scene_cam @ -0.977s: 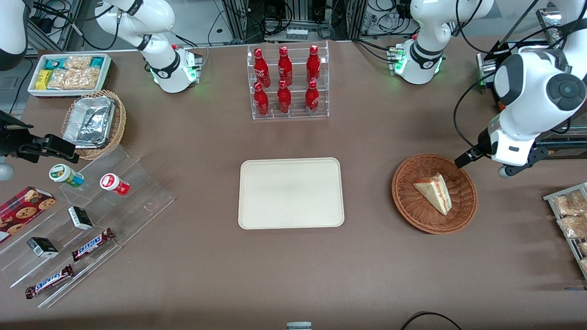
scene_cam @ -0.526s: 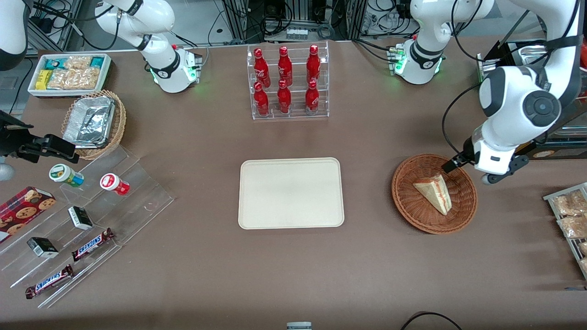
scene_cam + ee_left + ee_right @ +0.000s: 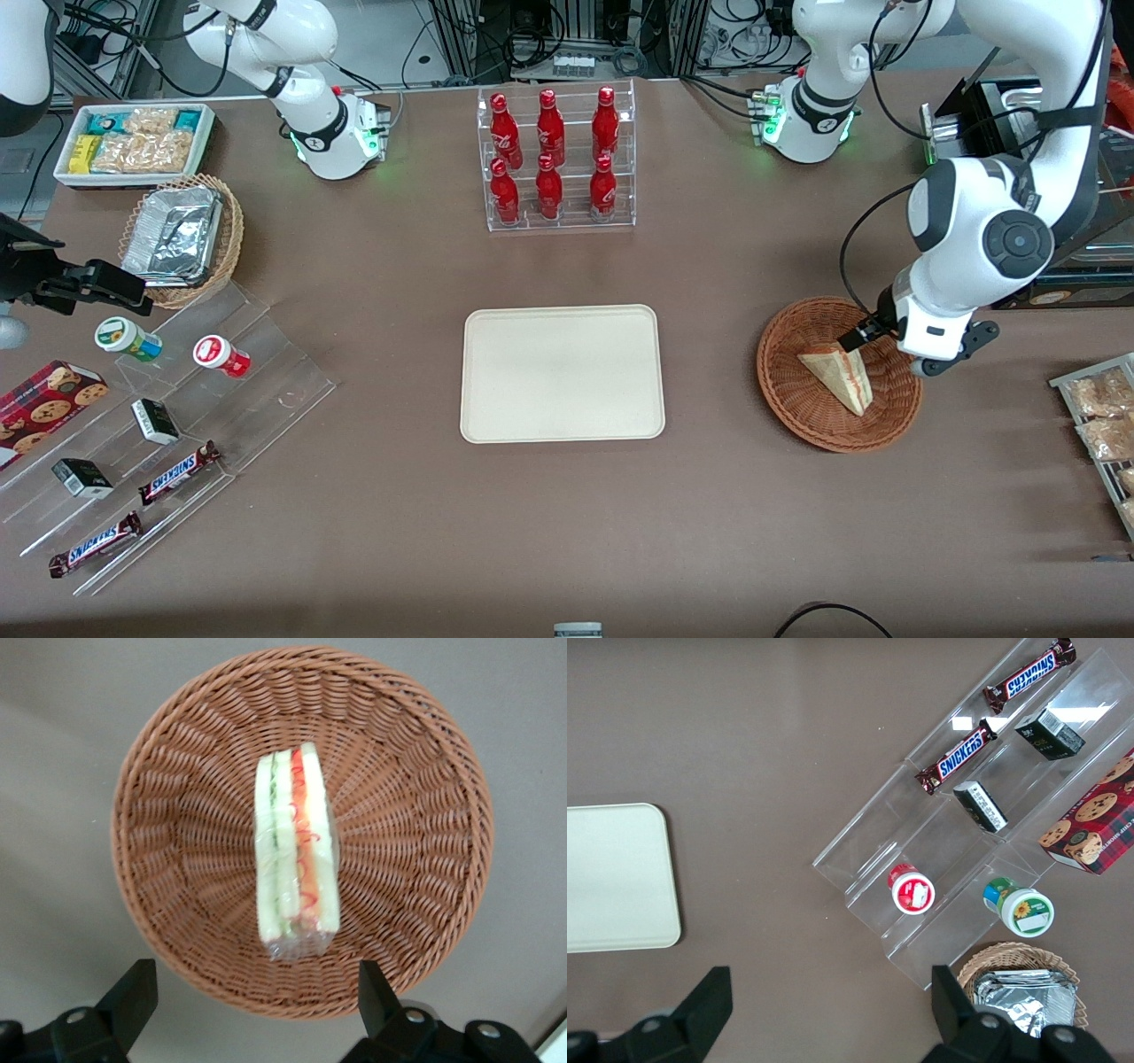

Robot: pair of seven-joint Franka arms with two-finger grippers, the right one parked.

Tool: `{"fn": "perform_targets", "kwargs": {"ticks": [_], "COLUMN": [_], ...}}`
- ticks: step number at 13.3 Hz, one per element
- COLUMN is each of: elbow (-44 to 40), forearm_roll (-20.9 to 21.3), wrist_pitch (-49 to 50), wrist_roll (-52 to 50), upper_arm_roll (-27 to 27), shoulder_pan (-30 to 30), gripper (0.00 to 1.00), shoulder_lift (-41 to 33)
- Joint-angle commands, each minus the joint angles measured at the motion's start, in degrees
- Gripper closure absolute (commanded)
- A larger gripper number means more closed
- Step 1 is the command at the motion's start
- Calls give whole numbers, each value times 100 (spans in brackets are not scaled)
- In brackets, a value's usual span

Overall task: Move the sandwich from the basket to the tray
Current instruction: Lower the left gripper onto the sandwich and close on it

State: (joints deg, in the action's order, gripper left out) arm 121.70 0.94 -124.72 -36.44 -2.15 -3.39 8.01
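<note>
The sandwich (image 3: 839, 374) is a wrapped pale wedge lying in the round reddish-brown basket (image 3: 780, 390), toward the working arm's end of the table. The left wrist view shows its red and green layered edge (image 3: 297, 850) in the middle of the basket (image 3: 177, 833). My gripper (image 3: 886, 350) hangs above the basket's rim, on the edge farther from the front camera. It is open (image 3: 252, 1001), with its fingers wide apart and nothing between them. The cream tray (image 3: 562, 373) lies flat mid-table and holds nothing; its corner also shows in the right wrist view (image 3: 616, 877).
A clear rack of red bottles (image 3: 556, 159) stands farther from the front camera than the tray. A wire rack of snack packets (image 3: 1099, 416) sits at the working arm's end. At the parked arm's end are stepped clear shelves (image 3: 168, 416), a tan basket of foil (image 3: 182, 237) and a white bin (image 3: 133, 142).
The left arm has swung in from the table's end toward the basket. Its gripper went from outside the rim to above the rim, close to the sandwich. The sandwich has not moved.
</note>
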Motion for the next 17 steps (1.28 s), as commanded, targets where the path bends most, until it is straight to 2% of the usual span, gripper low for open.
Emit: {"fn": "perform_targets", "kwargs": {"ticks": [1,13,15,17], "elbow": [-121,213,266,310], "forearm_roll": [64,65,65,65], "wrist_pitch": [-297,-1634,-1731,-1732], "wrist_roll": [-179,-293,-398,-565], "upper_arm_roll": [-5,-5,-5,-5], "shoulder_pan": [-56,-74,-65,-65], "gripper": [0,0,4,18], "shoulder_lift": [280,816,895,913]}}
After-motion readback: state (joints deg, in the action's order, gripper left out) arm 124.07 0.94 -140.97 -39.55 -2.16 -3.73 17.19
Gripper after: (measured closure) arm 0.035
